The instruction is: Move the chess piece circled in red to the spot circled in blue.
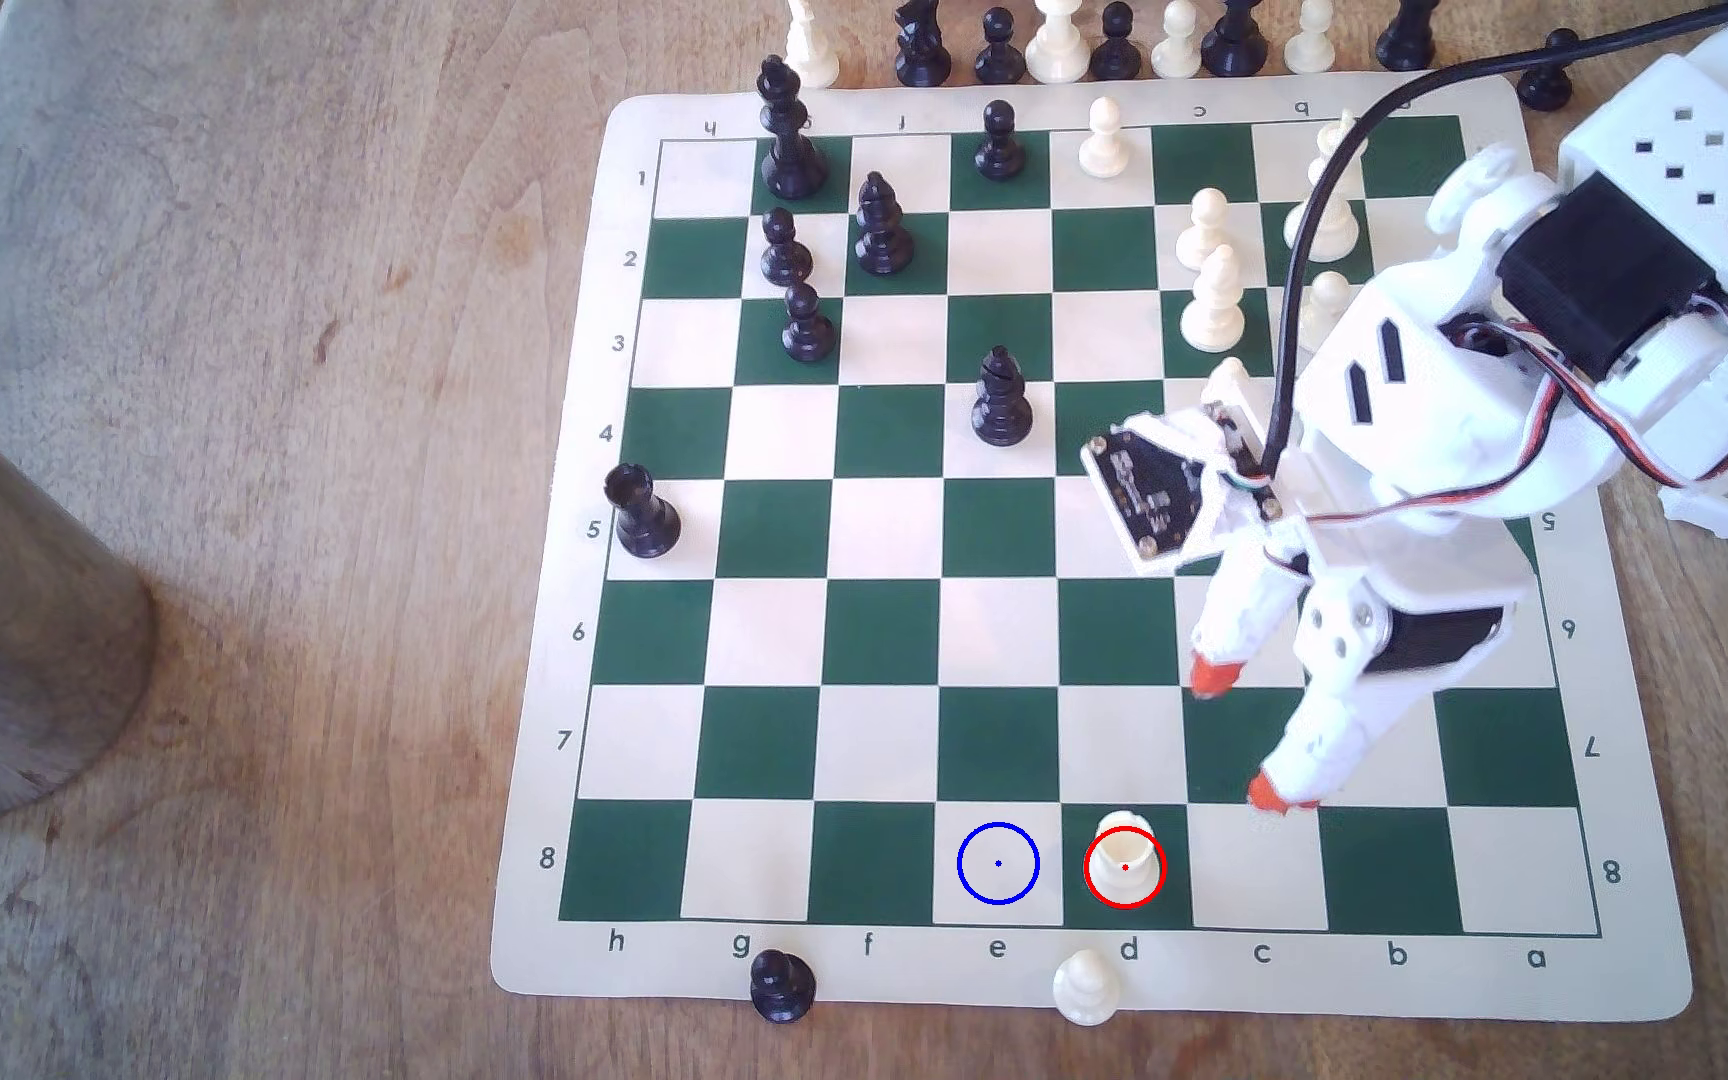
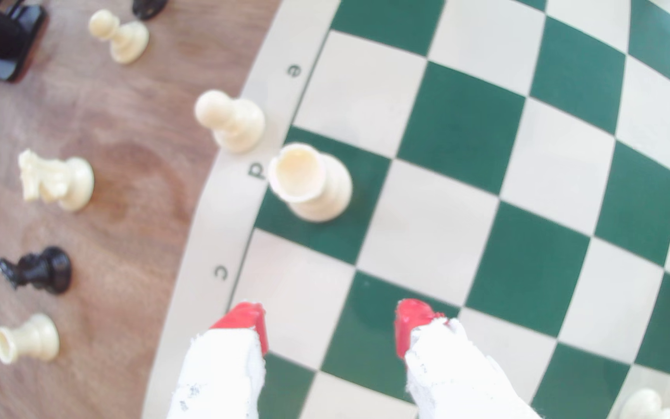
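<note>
**Item: cream rook, awaiting pickup**

We are logging the chess piece (image 1: pixel 1124 860), standing upright on the dark green d8 square at the near edge of the board (image 1: pixel 1624 971). The spot (image 1: pixel 997 863) is lying on the cream square just to its left in the exterior view. The tool (image 1: pixel 1242 735) is hovering released, jaws spread and empty, near the rook but apart from it. We are judging the piece light, rigid and smooth; gripping the narrow waist below the ring top looks safest. No containers are showing.
</note>
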`<action>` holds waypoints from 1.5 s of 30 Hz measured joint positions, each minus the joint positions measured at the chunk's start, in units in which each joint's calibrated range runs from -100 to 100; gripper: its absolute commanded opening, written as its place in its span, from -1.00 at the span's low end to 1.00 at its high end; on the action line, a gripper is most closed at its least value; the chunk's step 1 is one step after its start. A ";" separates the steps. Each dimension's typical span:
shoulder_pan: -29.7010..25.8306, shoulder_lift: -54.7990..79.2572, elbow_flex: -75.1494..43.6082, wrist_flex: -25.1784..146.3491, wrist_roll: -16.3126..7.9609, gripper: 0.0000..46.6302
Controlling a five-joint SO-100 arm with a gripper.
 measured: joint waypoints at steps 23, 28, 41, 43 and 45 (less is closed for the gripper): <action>-0.96 19.19 -12.74 -6.45 0.00 -0.23; -0.96 22.04 -15.45 -6.69 0.00 -0.24; -0.96 26.73 -18.53 -6.69 0.00 -0.41; -0.96 26.98 -18.98 -6.69 0.00 -0.54; -0.96 27.06 -19.25 -6.69 0.00 -0.99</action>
